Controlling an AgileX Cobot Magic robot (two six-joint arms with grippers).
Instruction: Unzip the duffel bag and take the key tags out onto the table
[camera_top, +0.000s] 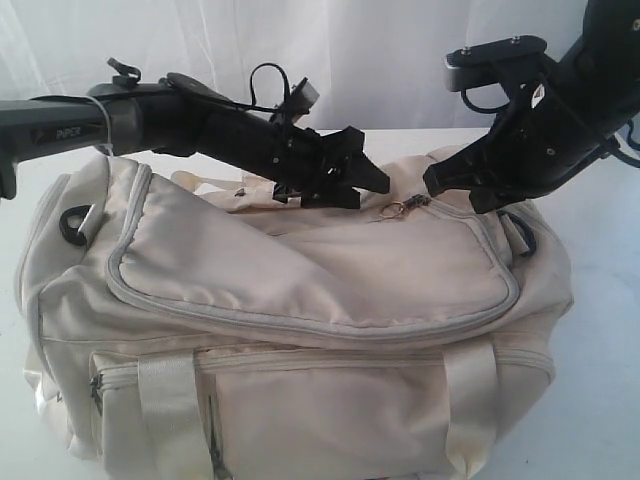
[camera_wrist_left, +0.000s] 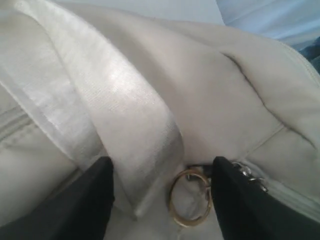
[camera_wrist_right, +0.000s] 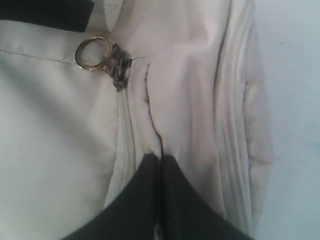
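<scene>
White table (camera_top: 600, 300), pale curtain (camera_top: 300, 50) behind. One duffel bag (camera_top: 300, 280) sits centred with two grippers over its top. The left gripper (camera_top: 360, 190) hovers by the single zipper pull ring (camera_top: 400, 210), the right gripper (camera_top: 432, 182) just beside it.

Left wrist view: fingers (camera_wrist_left: 90, 200) spread wide with the ring between them and one satin strap (camera_wrist_left: 125, 115) alongside — likely lining up on the pull.

Right wrist view: tips pressed together on a fabric fold by the zip — probably bracing the bag.

Key tags: none visible, zip closed, presumably inside.

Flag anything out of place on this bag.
A satin strap lies slumped across the top of the duffel bag, crowding the zipper's ring pull between the open fingers of the left gripper. Nothing looks damaged or spilled.
</scene>
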